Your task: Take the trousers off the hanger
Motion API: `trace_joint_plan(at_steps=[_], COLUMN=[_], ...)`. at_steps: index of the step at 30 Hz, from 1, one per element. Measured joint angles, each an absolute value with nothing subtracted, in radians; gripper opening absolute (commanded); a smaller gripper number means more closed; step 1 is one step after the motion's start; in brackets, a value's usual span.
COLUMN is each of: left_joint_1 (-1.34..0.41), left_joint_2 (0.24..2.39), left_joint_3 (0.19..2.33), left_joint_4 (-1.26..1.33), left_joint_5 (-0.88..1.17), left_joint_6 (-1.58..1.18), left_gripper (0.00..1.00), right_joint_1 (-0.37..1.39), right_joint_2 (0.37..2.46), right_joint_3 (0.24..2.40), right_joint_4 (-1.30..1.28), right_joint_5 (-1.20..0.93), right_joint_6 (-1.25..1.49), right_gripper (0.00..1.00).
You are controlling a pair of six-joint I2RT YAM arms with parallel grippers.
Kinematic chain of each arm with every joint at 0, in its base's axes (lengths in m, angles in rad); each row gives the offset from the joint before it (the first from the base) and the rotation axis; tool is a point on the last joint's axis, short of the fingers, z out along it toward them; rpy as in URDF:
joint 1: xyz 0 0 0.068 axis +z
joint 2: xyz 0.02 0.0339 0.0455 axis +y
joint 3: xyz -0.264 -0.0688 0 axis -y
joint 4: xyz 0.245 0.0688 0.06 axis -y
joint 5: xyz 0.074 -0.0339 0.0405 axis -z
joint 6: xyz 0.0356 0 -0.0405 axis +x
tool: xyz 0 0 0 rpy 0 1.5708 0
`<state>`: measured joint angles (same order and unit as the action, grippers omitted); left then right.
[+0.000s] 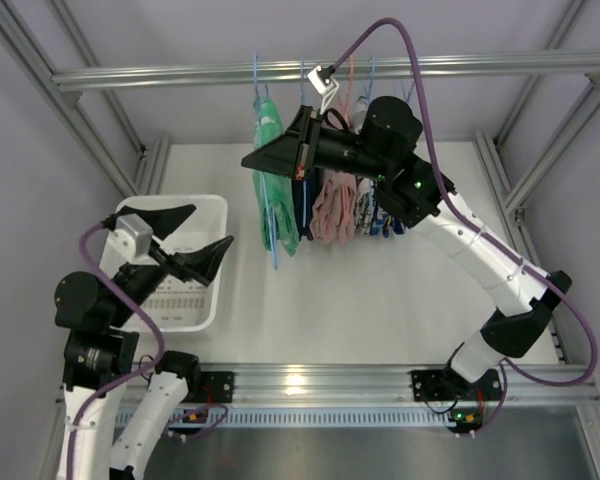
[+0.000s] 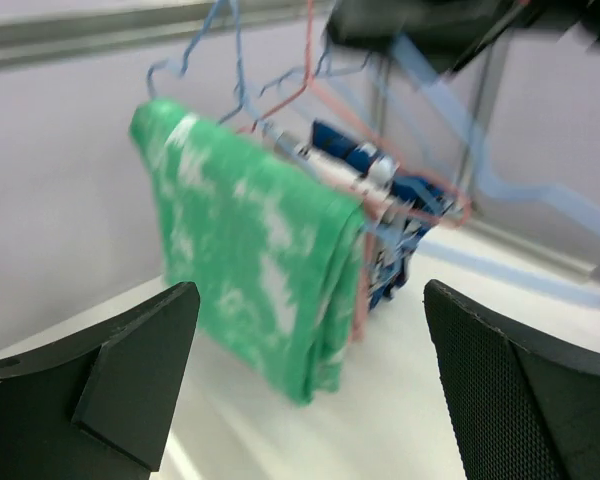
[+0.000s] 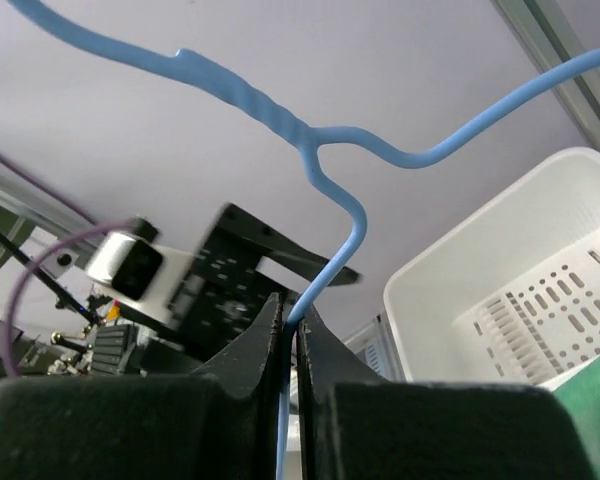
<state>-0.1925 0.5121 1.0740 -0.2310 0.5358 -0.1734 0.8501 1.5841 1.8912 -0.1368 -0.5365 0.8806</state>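
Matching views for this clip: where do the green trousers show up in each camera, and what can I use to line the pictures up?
Top external: the trousers hang below the rail, upper centre, left of the other garments.
Left wrist: centre-left, draped and blurred.
Right wrist: only a green sliver in the bottom right corner.
Shared landmark: the light-blue hanger, visible in all three views.

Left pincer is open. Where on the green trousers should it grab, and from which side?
Probably the free lower end of the trousers, coming from the left pincer's own side: they drape folded over the hanger, nearest in the row; other garments crowd the far side. The right pincer pinches the hanger wire.
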Motion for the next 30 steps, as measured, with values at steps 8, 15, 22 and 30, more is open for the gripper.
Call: trace_joint_plan(at_steps=[8,15,22,30], left_joint_1=[-0.192,-0.192,-0.193,-0.203], left_joint_2=[0.478,0.477,0.408,0.378], left_joint_3=[0.847,0.725,0.554,0.416], left_joint_4=[-0.277,-0.274,-0.216,-0.066], left_joint_5=[0.478,0.487,0.485,0.493], left_joint_6=[0.056,0.254,0.402,0.521], left_gripper=[0.99,0.99,0.99,0.99], right_joint_1=[0.849,0.849,0.849,0.850], right_joint_2=[1.584,1.588,1.612,1.628], right_joint_3=[1.986,2.014,2.058,2.071], right_joint_4=[-0.191,-0.225,-0.242,-0.241], right_joint_5=[-0.489,-0.472,-0.464,-0.459], right_joint_6=[0.893,0.895,0.912,0.922], right_gripper=[0.00,0.00,0.00,0.00])
